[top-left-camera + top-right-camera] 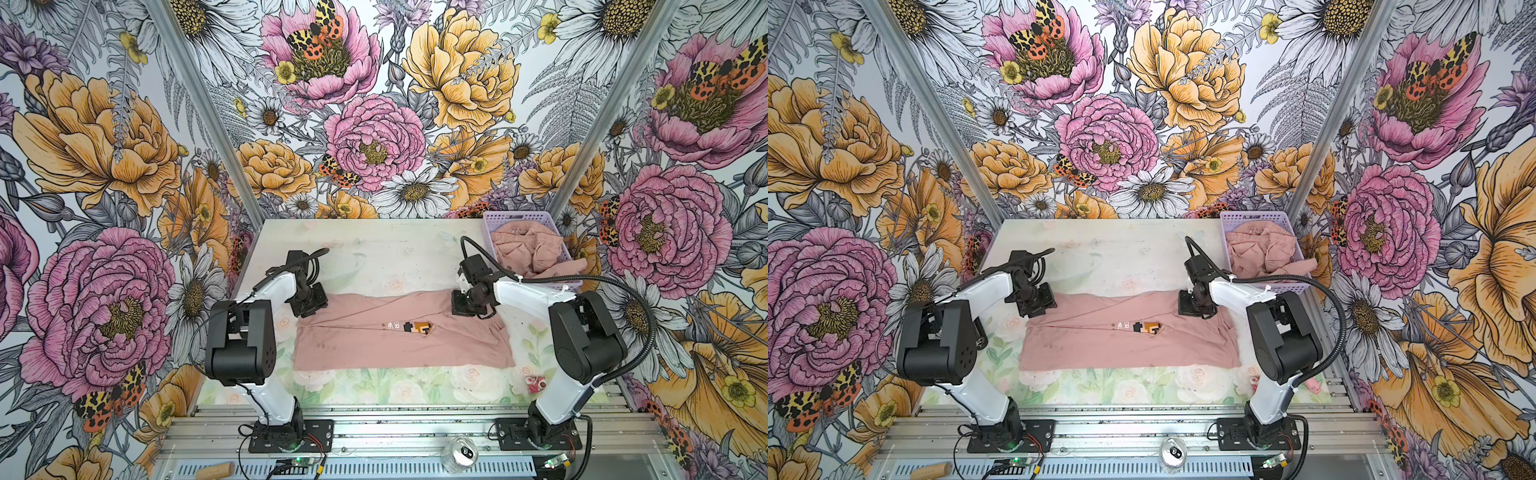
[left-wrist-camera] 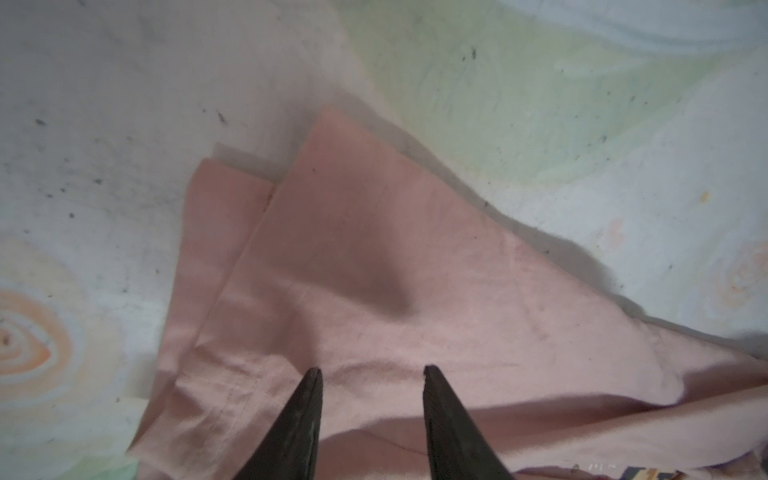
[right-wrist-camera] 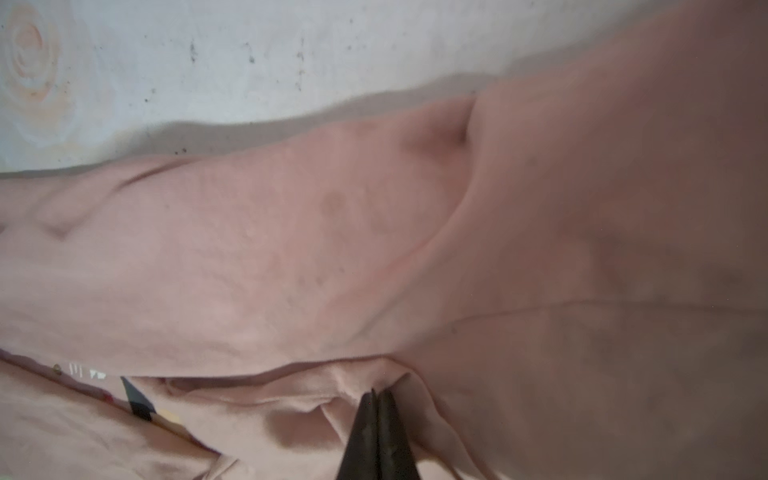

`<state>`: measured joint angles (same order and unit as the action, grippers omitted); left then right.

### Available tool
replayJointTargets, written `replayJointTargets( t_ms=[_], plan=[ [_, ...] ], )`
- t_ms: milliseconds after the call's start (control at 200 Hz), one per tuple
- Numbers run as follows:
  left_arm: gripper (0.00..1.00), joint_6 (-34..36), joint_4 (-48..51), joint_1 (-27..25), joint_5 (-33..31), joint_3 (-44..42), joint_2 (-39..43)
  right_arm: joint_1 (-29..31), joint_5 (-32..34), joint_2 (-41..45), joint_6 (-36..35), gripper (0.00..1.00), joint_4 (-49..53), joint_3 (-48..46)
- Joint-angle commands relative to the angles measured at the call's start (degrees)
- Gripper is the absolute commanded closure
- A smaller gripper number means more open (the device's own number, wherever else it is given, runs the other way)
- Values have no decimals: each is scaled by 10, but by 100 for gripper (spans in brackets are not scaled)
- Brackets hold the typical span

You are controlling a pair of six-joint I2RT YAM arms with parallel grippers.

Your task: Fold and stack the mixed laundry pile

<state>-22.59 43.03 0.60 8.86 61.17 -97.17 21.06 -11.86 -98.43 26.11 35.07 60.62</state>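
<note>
While the near hem of the T-shirt (image 1: 399, 353) lies straight and flat, the work is at its far edge. The shirt is spread across the middle of the bench (image 1: 374, 249), printed side up, with a flap folded over it, so only a sliver of the print (image 1: 419, 328) shows near the centre.

At the far left corner of the shirt, the left claw (image 2: 372, 370) points down at the cloth. Its fingers stand apart and nothing is between them. Whether the tips touch the fabric I cannot tell.

At the far right of the shirt, the right claw (image 3: 377, 392) has its fingers pressed together. The cloth puckers around the tips, so it appears to pinch a folded edge.

I judge this to be the first garment, mid-fold, with the grip for the next fold only half made. The left claw needs to close on its corner. Both claws should then lift together and carry the far edge toward the near hem, keeping level so the thin cloth neither skews nor slips from the pinch.

In the far right corner, the basket (image 1: 515, 214) holds the crumpled pink clothes (image 1: 528, 245), one trailing over its near rim. They are not yet folded, and no stack is in view.
</note>
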Motion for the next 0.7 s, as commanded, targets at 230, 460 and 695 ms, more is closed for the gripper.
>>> replayJointTargets(
  t_ms=[230,460,695],
  plan=[
    [60,0,-14,4,15,-14,23,61,-16,106,75,100,16,-56],
    [60,8,-14,1,16,-23,25,109,-18,118,110,100,16,-75],
    [60,13,-13,-2,20,-29,32,140,-39,132,146,100,23,-97]
  ],
)
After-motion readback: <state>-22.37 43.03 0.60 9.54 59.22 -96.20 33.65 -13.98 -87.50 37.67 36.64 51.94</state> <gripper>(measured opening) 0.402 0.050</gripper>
